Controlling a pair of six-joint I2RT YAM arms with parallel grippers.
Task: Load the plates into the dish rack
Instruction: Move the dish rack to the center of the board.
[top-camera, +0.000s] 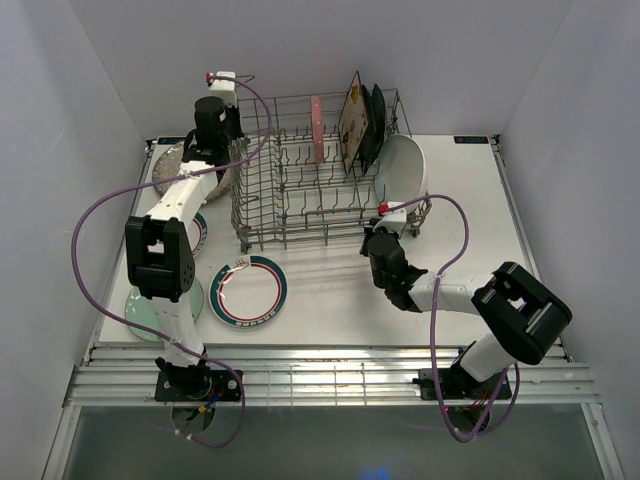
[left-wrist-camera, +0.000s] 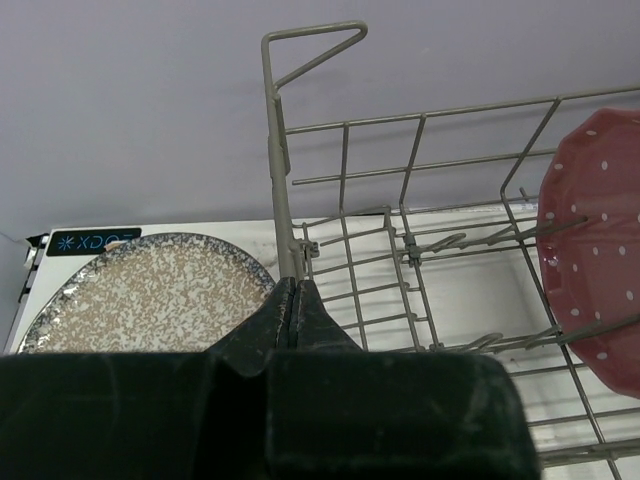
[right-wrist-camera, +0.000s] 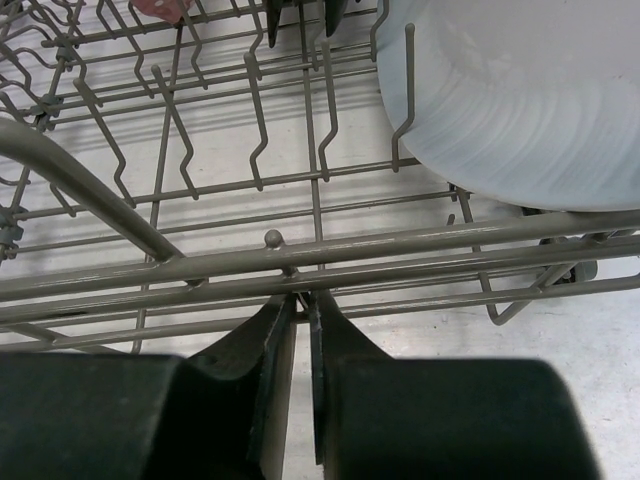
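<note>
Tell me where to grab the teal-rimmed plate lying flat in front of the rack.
Pinch the teal-rimmed plate at its rim, probably the right edge: the left arm and a pale green plate sit close on its left. It lies flat on the table, so come in low, one finger under the lip.

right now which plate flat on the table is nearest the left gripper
The speckled round plate at the far left corner, beside the dish rack. It lies by the left gripper; the teal-rimmed white plate lies much farther off.
</note>
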